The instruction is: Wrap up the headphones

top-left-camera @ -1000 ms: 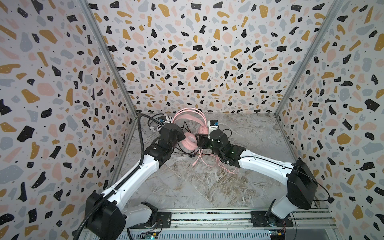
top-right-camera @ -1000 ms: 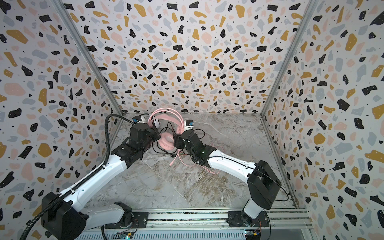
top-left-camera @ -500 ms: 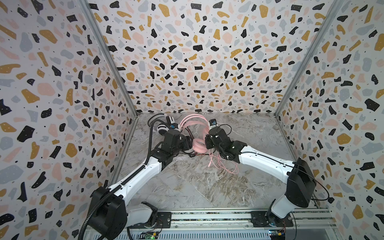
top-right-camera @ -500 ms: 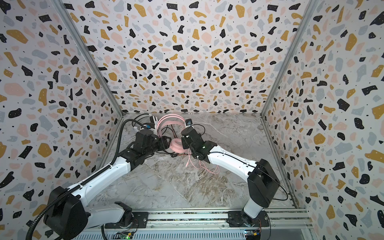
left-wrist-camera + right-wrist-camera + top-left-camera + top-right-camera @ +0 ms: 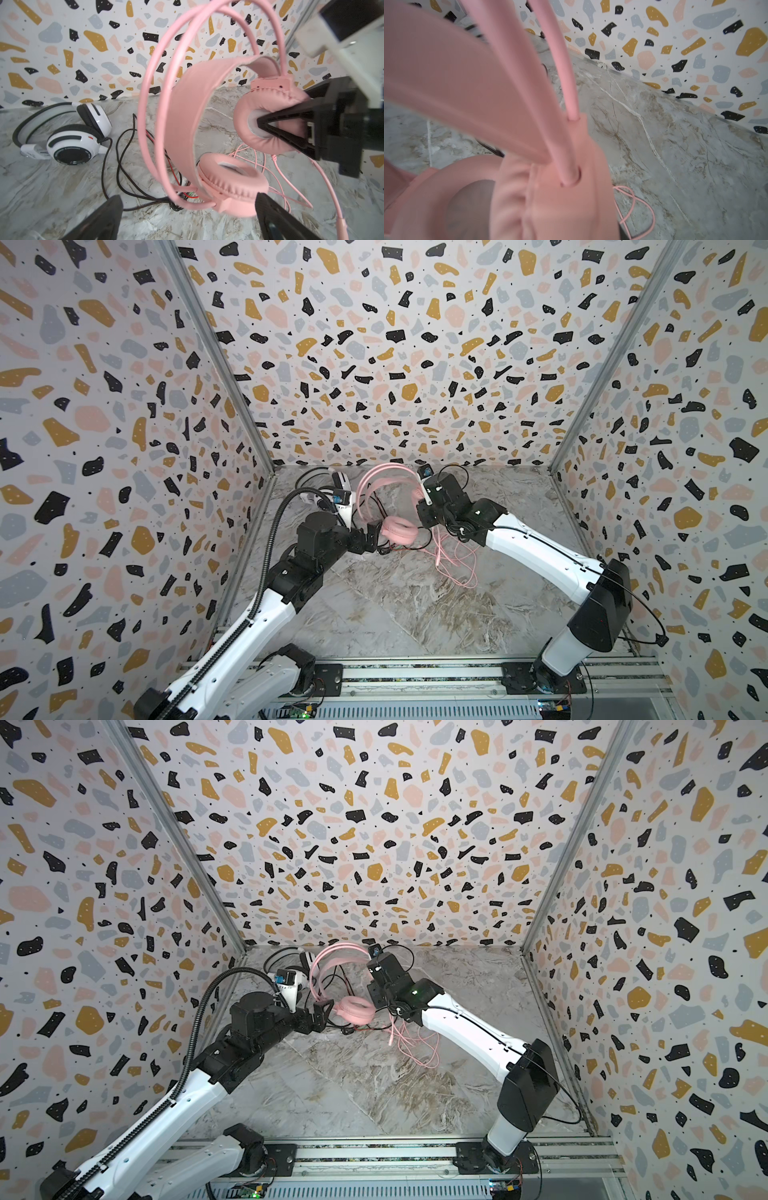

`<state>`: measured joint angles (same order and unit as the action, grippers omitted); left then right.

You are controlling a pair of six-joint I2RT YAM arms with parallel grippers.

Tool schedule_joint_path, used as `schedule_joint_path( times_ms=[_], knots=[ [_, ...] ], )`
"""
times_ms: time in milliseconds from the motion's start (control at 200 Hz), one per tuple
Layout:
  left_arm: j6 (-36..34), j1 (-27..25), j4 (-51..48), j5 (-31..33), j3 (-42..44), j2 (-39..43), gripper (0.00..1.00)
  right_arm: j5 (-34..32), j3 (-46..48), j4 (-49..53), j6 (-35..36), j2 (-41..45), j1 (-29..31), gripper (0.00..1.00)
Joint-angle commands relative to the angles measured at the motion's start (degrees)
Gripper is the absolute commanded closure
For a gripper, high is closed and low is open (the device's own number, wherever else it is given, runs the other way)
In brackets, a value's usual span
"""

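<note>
- Right tool (image 5: 283,108) is clenched on the upper cup (image 5: 245,133) of the pink headset (image 5: 185,116). One finger sits inside the cushion ring, the other behind the shell.
- Pink headset is at the back of the worktop (image 5: 415,614), between the two arms. Its band arches up and back toward the rear wall, with the cups one over the other.
- Lower cup (image 5: 232,182) hangs just ahead of the left tool (image 5: 187,220). Can't tell if it touches the worktop.
- Left tool is released, jaws spread wide, nothing between them. The cup is ahead of the gap, not in it.
- Pink cable (image 5: 453,568) is unwound. It drops from the headset and lies in loose loops under the right forearm, on the far side of the lower cup from the left tool.
- White headset (image 5: 68,143) lies in the back left corner, well apart from both tools.
- Black cable (image 5: 118,166) sprawls under the pink band.
- Judgement: next is taking the pink cable to wind it. The left arm is the free one, and it has to reach past the lower cup toward the right arm. It could snag the black cable on the way.
</note>
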<state>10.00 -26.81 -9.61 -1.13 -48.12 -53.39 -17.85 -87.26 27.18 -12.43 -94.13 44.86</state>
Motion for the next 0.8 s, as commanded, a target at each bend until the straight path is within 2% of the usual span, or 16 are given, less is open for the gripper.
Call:
schedule_joint_path(
  times_ms=[0,215,325,410,591,676,796],
  knots=[
    [-7.99,-0.29,-2.75,-2.86,-1.28,-1.17,0.0,0.23,0.42,-0.22,-2.34,4.7,-2.35,0.77],
    [-13.3,-0.38,-7.04,-3.51,-4.24,-2.95,0.0,-0.32,1.89,0.71,0.92,5.37,-2.85,0.77],
    [-17.6,-0.35,-7.63,2.07,-5.13,-2.53,0.0,-0.16,0.42,3.46,1.88,4.23,-2.85,0.79],
    [-19.47,-0.36,-6.84,2.62,-6.08,-2.59,0.0,-0.31,-0.01,4.13,3.13,3.78,-2.85,0.8],
    [-20.39,-0.39,-6.83,-1.31,-11.1,-6.84,0.0,-4.7,-1.73,6.7,4.81,2.08,-2.29,0.81],
    [-21.94,-0.35,-8.44,-4.77,-13.87,-10.07,0.0,-6.61,-2.88,7.92,6.19,0.85,-1.31,0.82],
    [-23.98,-0.53,-11.51,-6.34,-17.66,-14.03,0.0,-9.25,-4.01,9.03,7.67,-0.33,0.1,0.82]
  ],
)
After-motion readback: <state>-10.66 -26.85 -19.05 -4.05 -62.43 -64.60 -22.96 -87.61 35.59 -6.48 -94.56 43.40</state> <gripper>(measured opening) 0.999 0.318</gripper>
